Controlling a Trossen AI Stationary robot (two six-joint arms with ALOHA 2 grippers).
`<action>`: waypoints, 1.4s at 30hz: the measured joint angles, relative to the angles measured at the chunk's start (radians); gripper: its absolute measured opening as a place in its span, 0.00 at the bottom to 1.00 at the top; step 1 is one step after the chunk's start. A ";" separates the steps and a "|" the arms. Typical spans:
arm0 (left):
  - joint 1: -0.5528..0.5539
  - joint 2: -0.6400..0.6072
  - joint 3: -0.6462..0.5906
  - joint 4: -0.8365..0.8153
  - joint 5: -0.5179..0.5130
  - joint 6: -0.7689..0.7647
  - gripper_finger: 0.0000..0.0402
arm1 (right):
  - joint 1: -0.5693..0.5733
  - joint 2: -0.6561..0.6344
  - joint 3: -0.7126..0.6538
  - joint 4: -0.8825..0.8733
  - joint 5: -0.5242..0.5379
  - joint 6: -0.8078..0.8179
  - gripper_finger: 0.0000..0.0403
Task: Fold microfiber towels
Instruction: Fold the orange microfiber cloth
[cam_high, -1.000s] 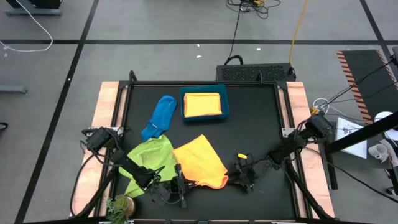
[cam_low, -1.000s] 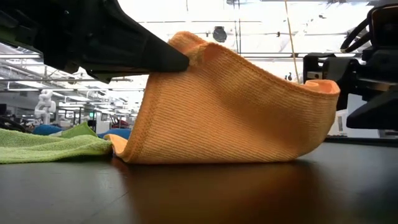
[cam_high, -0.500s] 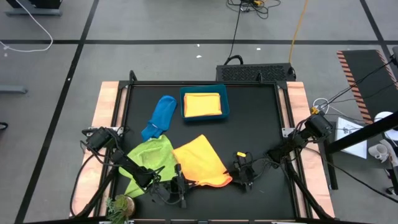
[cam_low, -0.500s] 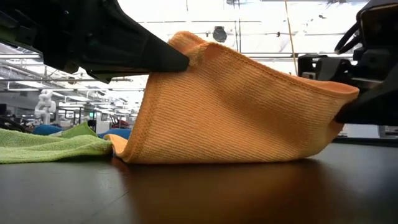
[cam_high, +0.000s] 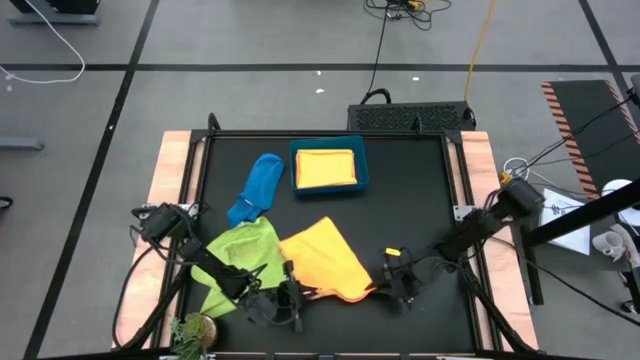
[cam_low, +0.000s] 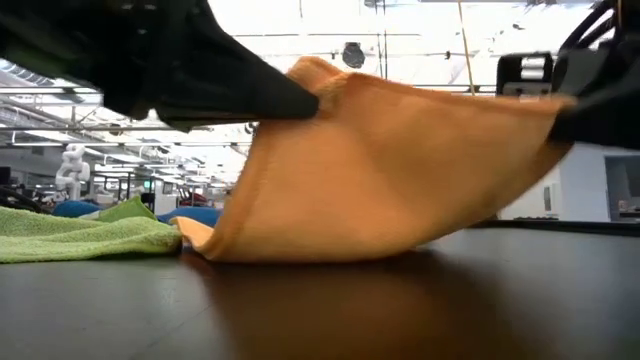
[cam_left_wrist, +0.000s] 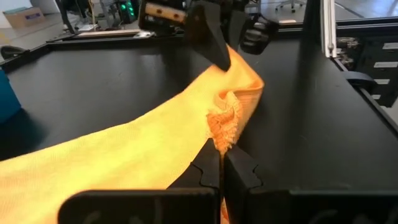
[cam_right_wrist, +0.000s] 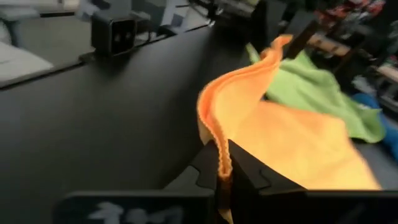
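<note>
An orange towel (cam_high: 318, 262) lies near the table's front middle, its near edge raised between my two grippers. My left gripper (cam_high: 296, 293) is shut on the near left corner. My right gripper (cam_high: 380, 287) is shut on the near right corner. The towel's far part rests on the table. A lime green towel (cam_high: 240, 258) lies crumpled to its left, touching it. A blue towel (cam_high: 258, 185) lies bunched farther back. My left gripper pinches the orange towel's near left corner (cam_left_wrist: 224, 130) between its two fingers, and the cloth is bunched there. The fingers come nearly level from the table's left. The corner (cam_low: 320, 85) is lifted clear and the cloth slopes down to the table. My right gripper pinches the orange towel's near right corner at its hemmed edge (cam_right_wrist: 216, 140) between its two fingers. The fingers come nearly level from the table's right. The corner (cam_low: 545, 105) is held up, and the edge runs almost taut to the other gripper.
A teal bin (cam_high: 364, 170) at the back middle holds a folded yellow towel (cam_high: 326, 168). A small potted plant (cam_high: 192, 330) sits at the near left corner. Bare black table lies to the right of the orange towel and in front of it.
My right gripper has shut on the orange towel's near right corner and raised it a little. The towel's near edge, sagging before, is now drawn nearly straight between the grippers, and its lower right part has come up off the table.
</note>
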 joint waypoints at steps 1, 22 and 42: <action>0.008 0.000 0.004 0.000 0.011 0.006 0.00 | 0.008 -0.026 0.000 -0.022 0.023 0.000 0.03; 0.153 0.000 0.237 -0.370 0.283 0.164 0.00 | 0.332 -0.428 0.011 -0.482 0.375 0.160 0.00; -0.060 0.000 0.383 -0.762 -0.003 0.110 0.00 | 0.325 -0.080 0.380 -0.752 0.466 0.213 0.00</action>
